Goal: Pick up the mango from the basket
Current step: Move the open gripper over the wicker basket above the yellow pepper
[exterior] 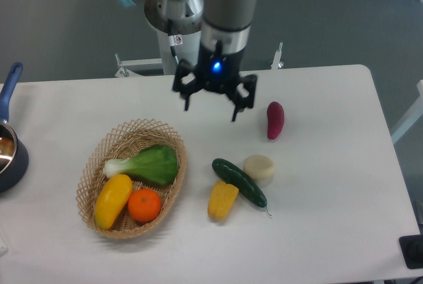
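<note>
1. Right now I see the mango (112, 199) lying in the front left part of the basket (173, 185), touching the orange (144, 205) on its right.
2. Behind both, also in the basket, lies a bok choy (151, 164), its white stem pointing left.
3. My gripper (210, 107) hangs above the white worktop (330, 218), beyond the basket's far right rim and well apart from the mango; its fingers (187, 100) are spread open and hold nothing.
4. Right of the basket I see a corn cob (222, 200) touching a cucumber (239, 182), a pale round piece (259, 166) just beside it, and a purple sweet potato (275, 119) farther back.
5. At the left edge sits a dark blue pot (9, 155).
</note>
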`<action>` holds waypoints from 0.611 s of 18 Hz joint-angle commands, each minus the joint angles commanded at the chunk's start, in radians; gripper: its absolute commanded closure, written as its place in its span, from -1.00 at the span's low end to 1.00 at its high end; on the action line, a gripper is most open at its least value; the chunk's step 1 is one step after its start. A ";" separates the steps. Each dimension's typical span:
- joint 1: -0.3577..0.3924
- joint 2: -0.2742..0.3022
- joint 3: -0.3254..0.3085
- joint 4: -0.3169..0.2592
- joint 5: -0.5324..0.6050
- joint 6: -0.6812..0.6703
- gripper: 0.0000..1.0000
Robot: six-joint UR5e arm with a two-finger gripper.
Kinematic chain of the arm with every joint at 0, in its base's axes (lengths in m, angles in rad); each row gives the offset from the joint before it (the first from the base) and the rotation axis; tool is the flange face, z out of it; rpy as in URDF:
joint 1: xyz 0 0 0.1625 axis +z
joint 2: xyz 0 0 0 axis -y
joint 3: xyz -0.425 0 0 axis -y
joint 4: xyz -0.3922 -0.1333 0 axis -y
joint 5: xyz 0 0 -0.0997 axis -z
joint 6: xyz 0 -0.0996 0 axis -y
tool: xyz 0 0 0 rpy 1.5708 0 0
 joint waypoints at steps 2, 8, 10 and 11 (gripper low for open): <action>-0.038 -0.025 -0.005 0.020 0.000 -0.011 -1.00; -0.161 -0.118 -0.005 0.095 0.011 -0.006 -1.00; -0.202 -0.147 -0.005 0.111 0.044 -0.008 -1.00; -0.221 -0.163 -0.003 0.123 0.055 -0.012 -1.00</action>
